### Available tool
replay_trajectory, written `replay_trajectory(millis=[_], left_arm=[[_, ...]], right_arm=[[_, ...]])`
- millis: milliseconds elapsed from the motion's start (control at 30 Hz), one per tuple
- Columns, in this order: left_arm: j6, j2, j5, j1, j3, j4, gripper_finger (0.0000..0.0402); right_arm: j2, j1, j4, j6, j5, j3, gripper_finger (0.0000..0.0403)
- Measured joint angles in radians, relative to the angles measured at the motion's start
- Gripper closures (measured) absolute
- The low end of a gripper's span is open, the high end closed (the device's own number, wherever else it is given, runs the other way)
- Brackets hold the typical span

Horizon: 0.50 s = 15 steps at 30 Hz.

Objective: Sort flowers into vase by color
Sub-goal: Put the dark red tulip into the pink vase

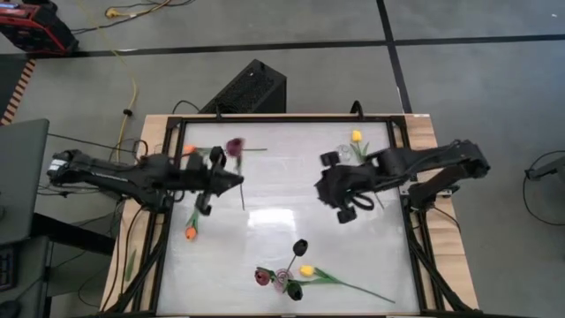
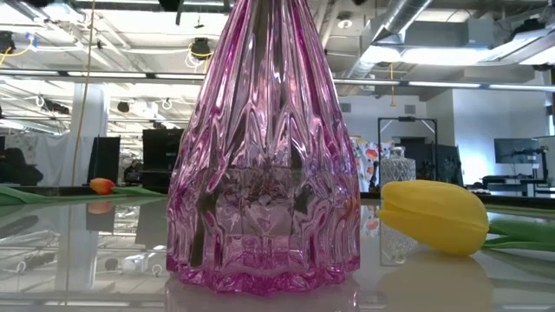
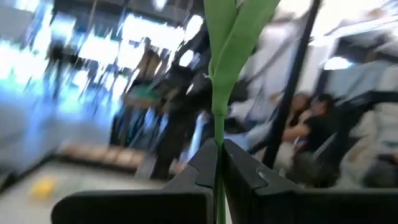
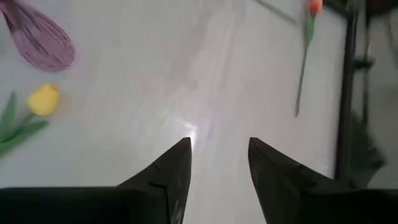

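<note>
The left gripper (image 3: 217, 180) is pinching a thin green stem (image 3: 219, 134) between its two dark fingers, and in the high view it sits over the back left part of the table, holding a dark red tulip (image 1: 235, 147) up off the glossy top. The right gripper (image 4: 217, 168) has its fingers spread apart with nothing in them, and it hangs over the right middle of the table (image 1: 265, 221). The flower looks very light and bendy, so the stem will likely flop and swing; low on the stem seems the best place to pinch, not the soft head. The pink glass vase (image 2: 264, 156) stands at the front with a few tulips in or beside it, and a yellow tulip (image 2: 434, 217) lies just beside it. Glass can tip or break, so the stem should come down gently. An orange tulip (image 1: 190, 233) lies near the left edge. The middle of the table is open room for moving.
</note>
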Motion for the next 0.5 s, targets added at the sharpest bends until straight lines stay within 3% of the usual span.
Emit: replay_trajectory(millis=[133,267,500], left_arm=[[0.040,0.035,-0.003,-0.077,-0.152,0.377,0.0401],[0.019,0.165,-0.013,-0.131,-0.261,0.723,0.0401],[-0.043,0.464,0.021,-0.177,-0.191,0.996,0.0401]], right_arm=[[-0.098,0.031,0.026,0.088,-0.022,-0.120,0.0235],[-0.214,0.073,0.202,0.109,-0.036,-0.289,0.0251],[-0.323,0.119,0.506,0.166,-0.034,-0.507,0.0262]])
